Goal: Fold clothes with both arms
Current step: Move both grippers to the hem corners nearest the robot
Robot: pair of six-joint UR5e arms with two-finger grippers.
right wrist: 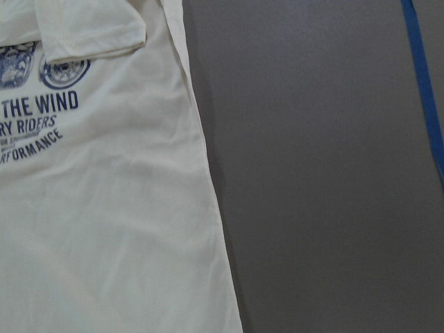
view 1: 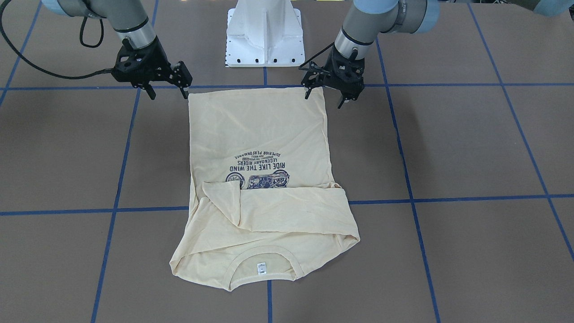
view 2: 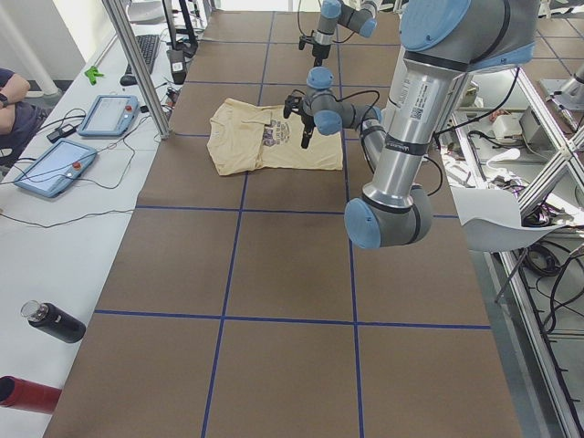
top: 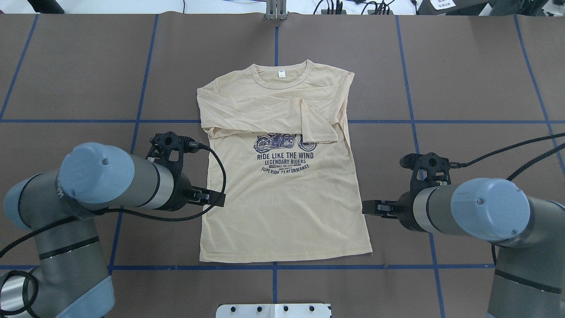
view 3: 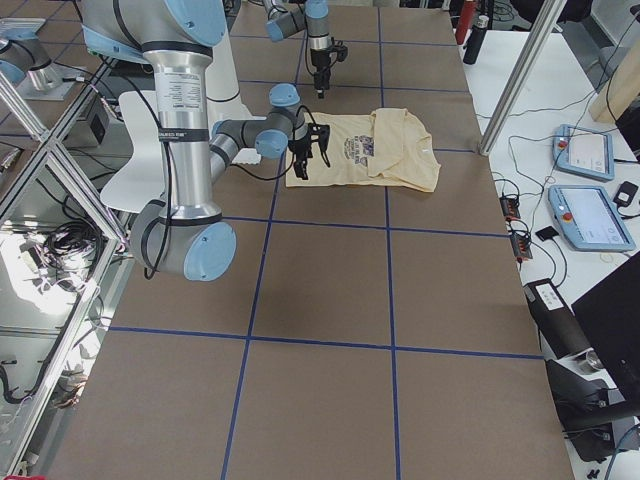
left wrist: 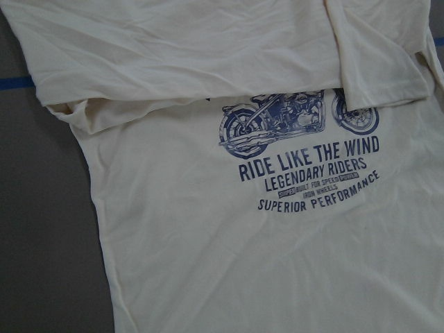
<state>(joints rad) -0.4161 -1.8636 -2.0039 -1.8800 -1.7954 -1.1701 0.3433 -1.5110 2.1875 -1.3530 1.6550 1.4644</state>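
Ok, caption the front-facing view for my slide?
Cream long-sleeved shirt, sleeves folded across its chest, left gripper and right gripper open at its hem corners.

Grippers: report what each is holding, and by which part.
Nothing is held. The left gripper and right gripper stand open at the hem corners of the flat shirt.

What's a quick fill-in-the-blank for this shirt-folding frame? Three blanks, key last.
The pale yellow thin long-sleeved shirt lies flat with its navy print facing ___. Its two ___ are folded across the chest. On the grey metal left arm and right arm, the jaws stand ___ by the hem corners.
Missing: up; sleeves; open.
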